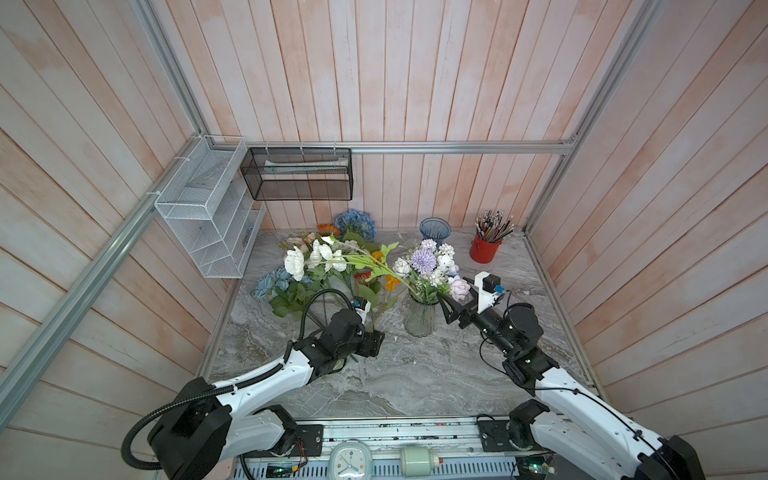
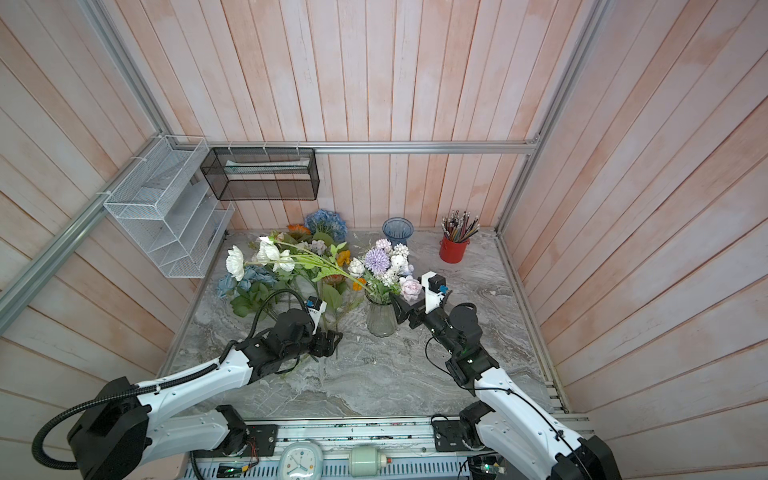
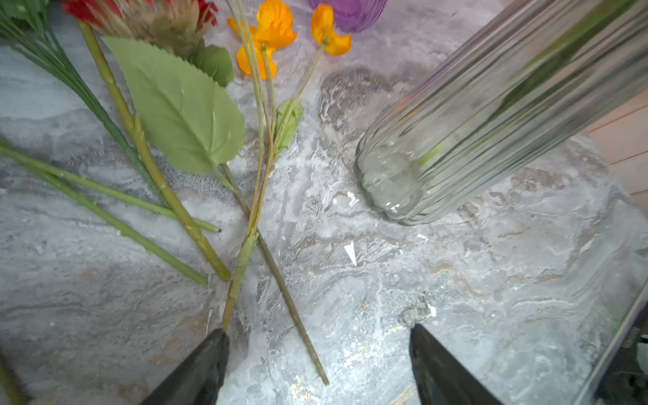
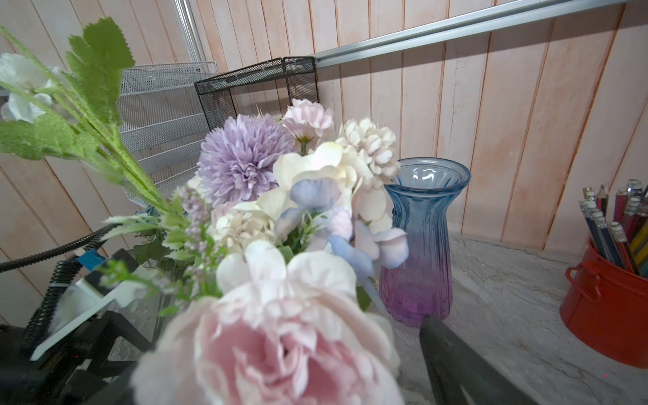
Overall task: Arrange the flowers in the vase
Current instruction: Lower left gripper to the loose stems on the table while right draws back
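A clear ribbed vase stands mid-table holding a lilac-white bouquet and a white poppy spray that leans left. Loose flowers lie left of it, among them orange poppies and a red-orange sunflower. My left gripper is open, low over the table, with the thin poppy stem's end between its fingers. My right gripper is open beside the vase's rim. The bouquet's pink rose hides one finger; the other finger shows.
A blue-purple vase and a red pot of pencils stand at the back right. A white wire rack and a black mesh basket hang on the back-left walls. A blue hydrangea lies against the back wall.
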Robot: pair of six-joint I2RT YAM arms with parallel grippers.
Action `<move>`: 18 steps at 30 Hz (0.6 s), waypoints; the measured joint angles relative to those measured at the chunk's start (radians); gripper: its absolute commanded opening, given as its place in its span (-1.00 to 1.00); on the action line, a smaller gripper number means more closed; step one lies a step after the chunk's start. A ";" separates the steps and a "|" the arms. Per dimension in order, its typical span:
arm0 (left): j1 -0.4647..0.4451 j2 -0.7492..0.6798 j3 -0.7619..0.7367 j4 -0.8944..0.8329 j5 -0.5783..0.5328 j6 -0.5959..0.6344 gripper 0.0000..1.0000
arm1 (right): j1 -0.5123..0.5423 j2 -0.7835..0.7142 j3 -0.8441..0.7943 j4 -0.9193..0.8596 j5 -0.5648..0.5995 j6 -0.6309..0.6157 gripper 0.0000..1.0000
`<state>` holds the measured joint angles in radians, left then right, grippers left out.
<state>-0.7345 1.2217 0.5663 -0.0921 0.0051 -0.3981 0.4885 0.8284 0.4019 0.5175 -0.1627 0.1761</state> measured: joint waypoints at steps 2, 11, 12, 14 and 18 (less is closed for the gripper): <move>-0.003 0.037 0.000 0.000 -0.008 -0.003 0.53 | 0.001 -0.051 -0.007 -0.041 0.006 0.000 0.96; -0.004 0.185 0.016 -0.055 -0.077 0.005 0.08 | -0.033 -0.138 -0.007 -0.157 0.117 -0.007 0.96; -0.005 0.198 0.025 -0.063 -0.089 0.005 0.08 | -0.047 -0.125 -0.004 -0.162 0.121 -0.006 0.96; -0.004 0.217 0.043 -0.077 -0.110 0.008 0.07 | -0.072 -0.089 0.006 -0.172 0.123 -0.005 0.96; -0.004 0.223 0.061 -0.089 -0.142 0.022 -0.04 | -0.089 -0.040 0.023 -0.174 0.123 -0.007 0.96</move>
<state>-0.7387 1.4445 0.6270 -0.1806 -0.1364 -0.3759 0.3992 0.7883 0.4252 0.3435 -0.0395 0.1688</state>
